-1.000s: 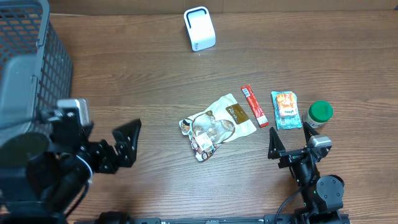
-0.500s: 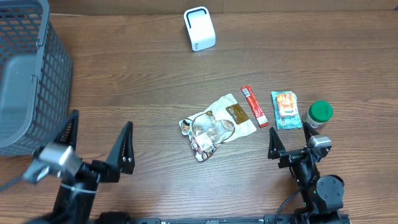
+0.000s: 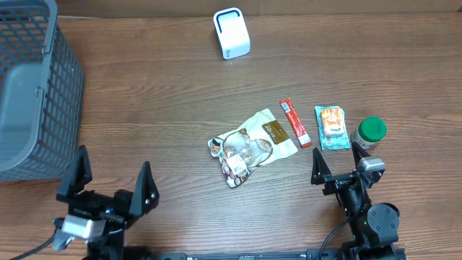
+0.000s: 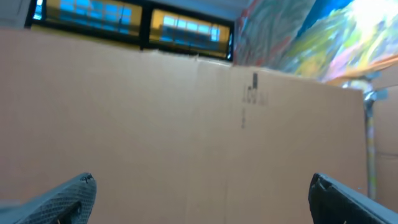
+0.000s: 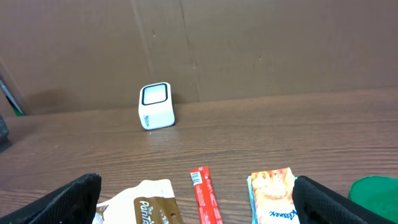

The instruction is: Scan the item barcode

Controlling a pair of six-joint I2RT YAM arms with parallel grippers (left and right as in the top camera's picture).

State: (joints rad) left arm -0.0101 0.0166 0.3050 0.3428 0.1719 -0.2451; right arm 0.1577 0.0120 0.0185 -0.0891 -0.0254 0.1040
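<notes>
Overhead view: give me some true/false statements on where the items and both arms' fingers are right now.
1. The white scanner stands at the far side of the table, apart from the items. True.
2. The right fingers are shut on the red stick packet. False: they are open and empty, and the packet lies flat on the table.
3. The grey basket sits at the left end of the table. True.
4. The green-lidded jar is inside the basket. False: it stands at the right, beside the orange packet.
5. The left fingers are open and hold nothing. True.
</notes>
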